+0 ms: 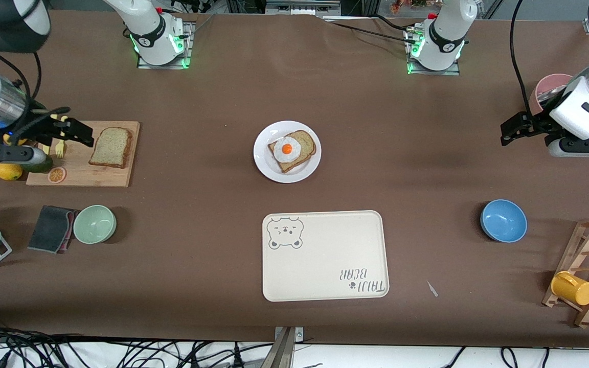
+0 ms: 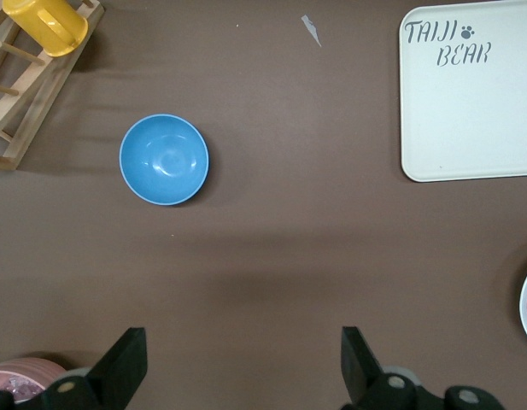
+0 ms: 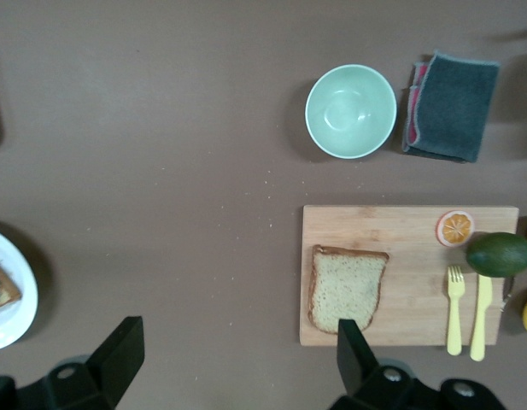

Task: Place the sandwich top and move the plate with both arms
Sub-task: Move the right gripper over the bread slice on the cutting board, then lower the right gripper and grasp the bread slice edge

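Note:
The sandwich top (image 1: 112, 147) is a plain speckled bread slice lying flat on a wooden cutting board (image 1: 95, 175) toward the right arm's end of the table; it also shows in the right wrist view (image 3: 347, 288). The round white plate (image 1: 264, 164) sits mid-table and bears a bread slice with a fried egg (image 1: 292, 149). My right gripper (image 1: 82, 134) is open and empty in the air over the board, beside the plain slice; in its own view (image 3: 239, 342) one finger overlaps the slice's edge. My left gripper (image 1: 509, 134) is open and empty over bare table at the left arm's end (image 2: 243, 350).
A cream bear tray (image 1: 325, 255) lies nearer the front camera than the plate. A blue bowl (image 1: 503, 220), a wooden rack with a yellow mug (image 1: 573, 288) and a pink dish (image 1: 550, 87) are at the left arm's end. A green bowl (image 1: 94, 224), a dark cloth (image 1: 51, 228), a fork (image 1: 60, 148) and fruit lie near the board.

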Robot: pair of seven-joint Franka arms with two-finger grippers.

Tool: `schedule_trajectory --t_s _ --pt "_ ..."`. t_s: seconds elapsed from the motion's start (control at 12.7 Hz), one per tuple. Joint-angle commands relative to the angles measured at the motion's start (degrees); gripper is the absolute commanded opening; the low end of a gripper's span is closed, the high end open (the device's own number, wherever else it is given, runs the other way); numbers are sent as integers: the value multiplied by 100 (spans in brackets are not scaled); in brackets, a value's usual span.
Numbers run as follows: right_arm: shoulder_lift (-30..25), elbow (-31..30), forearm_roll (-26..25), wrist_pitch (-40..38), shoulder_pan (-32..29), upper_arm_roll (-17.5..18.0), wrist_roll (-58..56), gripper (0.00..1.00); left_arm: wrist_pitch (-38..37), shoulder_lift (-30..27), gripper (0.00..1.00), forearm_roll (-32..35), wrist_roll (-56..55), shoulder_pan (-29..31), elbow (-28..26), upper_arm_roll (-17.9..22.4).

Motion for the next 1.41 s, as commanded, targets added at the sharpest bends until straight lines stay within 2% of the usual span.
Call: schedule_trajectory --t_s 0.0,0.39,0.55,0.63,1.02,1.18,1.34 --pt "-157 -784 65 644 -16 -64 5 100 14 26 100 -155 -33 36 -18 -26" --pt "-245 -2189 -303 1952 -7 -72 179 100 129 106 100 -155 -42 44 -35 -26" --pt "-210 -3031 -741 2820 -7 -64 557 100 155 123 100 -155 -33 44 -26 -35" --pt "-157 -3262 -996 3130 -7 -64 793 100 155 123 100 -164 -33 44 0 -27" --pt "308 -3361 -1420 3133 -60 -116 1287 99 137 115 100 -155 -42 36 -26 -35" --pt "519 -3379 -1525 3142 -42 -143 1830 95 120 115 100 -164 -42 36 -26 -35" --pt "721 -3370 -1946 3177 -42 -134 2384 92 120 115 100 -155 -51 36 -26 -35"
